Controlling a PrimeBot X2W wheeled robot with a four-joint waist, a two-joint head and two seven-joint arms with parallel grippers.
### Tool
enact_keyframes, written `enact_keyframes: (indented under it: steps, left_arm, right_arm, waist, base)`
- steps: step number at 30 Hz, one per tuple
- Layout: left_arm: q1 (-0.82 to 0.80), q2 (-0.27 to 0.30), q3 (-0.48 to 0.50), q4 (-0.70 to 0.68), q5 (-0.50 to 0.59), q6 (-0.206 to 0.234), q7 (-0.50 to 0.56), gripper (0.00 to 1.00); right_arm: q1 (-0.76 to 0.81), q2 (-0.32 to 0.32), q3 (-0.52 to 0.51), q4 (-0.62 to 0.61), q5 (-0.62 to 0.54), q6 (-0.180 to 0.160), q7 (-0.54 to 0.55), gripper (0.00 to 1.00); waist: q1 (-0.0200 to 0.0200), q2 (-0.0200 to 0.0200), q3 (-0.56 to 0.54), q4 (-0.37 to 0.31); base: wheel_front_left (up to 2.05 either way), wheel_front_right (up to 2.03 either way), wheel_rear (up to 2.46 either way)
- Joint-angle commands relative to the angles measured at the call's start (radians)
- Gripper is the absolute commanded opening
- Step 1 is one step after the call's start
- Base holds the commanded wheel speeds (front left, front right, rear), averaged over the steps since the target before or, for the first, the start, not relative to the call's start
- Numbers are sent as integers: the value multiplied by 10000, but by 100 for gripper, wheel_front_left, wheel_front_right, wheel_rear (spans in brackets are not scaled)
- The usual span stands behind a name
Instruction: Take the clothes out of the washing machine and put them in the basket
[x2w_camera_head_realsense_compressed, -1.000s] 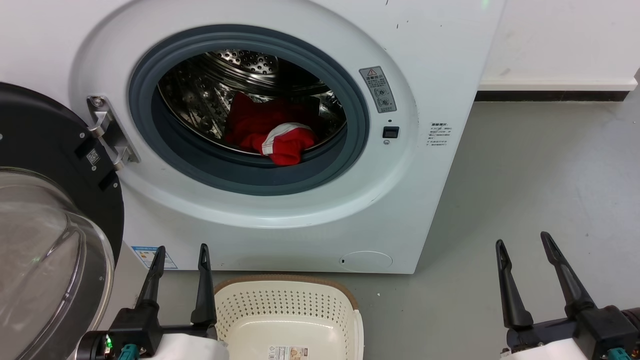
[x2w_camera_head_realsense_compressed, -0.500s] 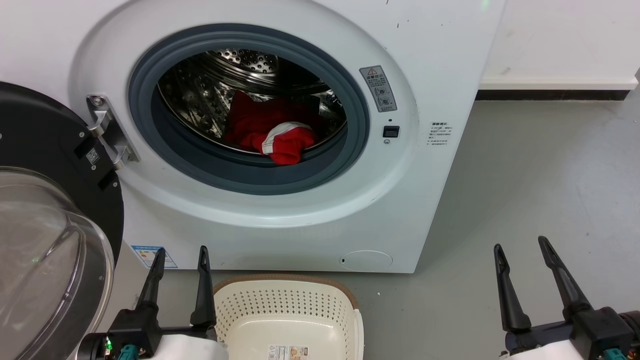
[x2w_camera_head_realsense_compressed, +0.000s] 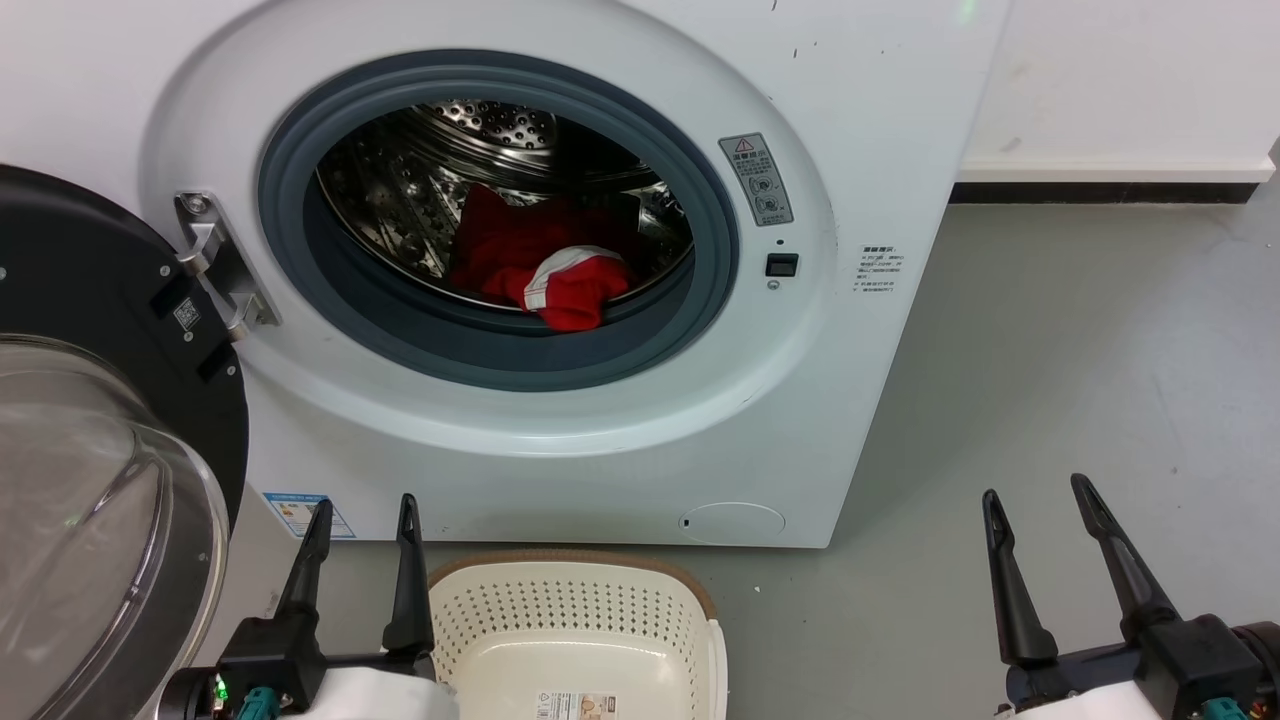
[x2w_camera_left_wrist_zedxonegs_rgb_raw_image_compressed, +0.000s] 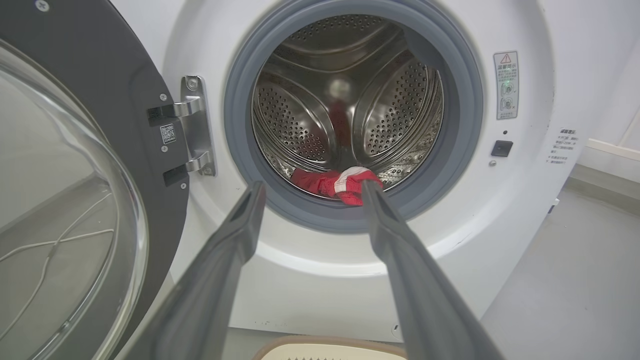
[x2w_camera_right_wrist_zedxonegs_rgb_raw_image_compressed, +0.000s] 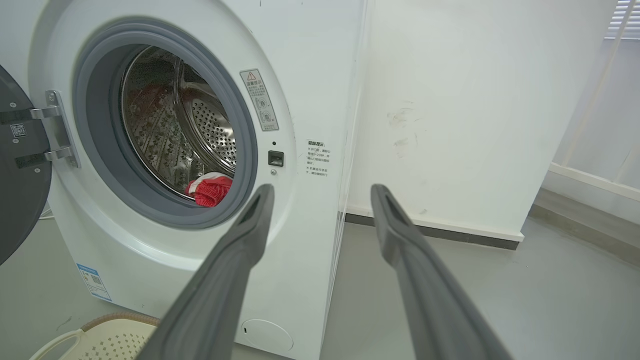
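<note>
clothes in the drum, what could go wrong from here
1. The clothes lie bunched at the front of the drum, one fold over the grey gasket; a pinch may lift only part and drag on that lip.
2. The open door stands close by the left gripper; reaching in could knock it.
3. The basket sits low; a loose garment might land on the floor.
</note>
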Motion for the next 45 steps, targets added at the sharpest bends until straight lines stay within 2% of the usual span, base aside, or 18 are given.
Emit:
enact_keyframes:
  steps: [1,6,14,20,27,28,33,45]
  left_arm:
    - [-169,16,5,37,-10,-7,-28,100]
    - [-821,13,41,458,22,-127,-26,100]
    - [-3075,32,345,1803,437,-659,-26,100]
    - [-5402,312,459,3451,661,-959,-26,100]
    - [-8314,918,443,6091,708,-1125,-25,100]
    - [-9667,1223,213,7439,834,-1191,285,100]
    - [-11444,1723,-153,8961,1087,-1257,1138,100]
    - [-14598,2823,-805,11153,1281,-1364,4079,100]
  right_arm:
    - [29,13,21,-2,18,-7,-21,100]
    - [-126,14,117,-89,-16,-7,-21,100]
    - [-599,15,181,-228,-38,-7,-21,100]
    - [-1094,15,219,-389,38,-7,-21,100]
    - [-1777,18,259,-563,249,-7,-21,100]
    - [-2095,15,306,-618,364,-7,-21,100]
    - [-2616,19,340,-718,661,-7,-21,100]
    - [-3410,18,592,-951,1161,-7,-21,100]
  waist:
    - [0,0,23,-20]
    - [0,0,211,-192]
    - [0,0,967,-686]
    - [0,0,1819,-1095]
    - [0,0,3074,-1657]
    - [0,0,3623,-1915]
    - [0,0,4479,-2326]
    - [0,0,5997,-3032]
  base:
    - [0,0,0]
    - [0,0,0]
    - [0,0,0]
    - [0,0,0]
    - [0,0,0]
    - [0,0,0]
    - [0,0,0]
    - [0,0,0]
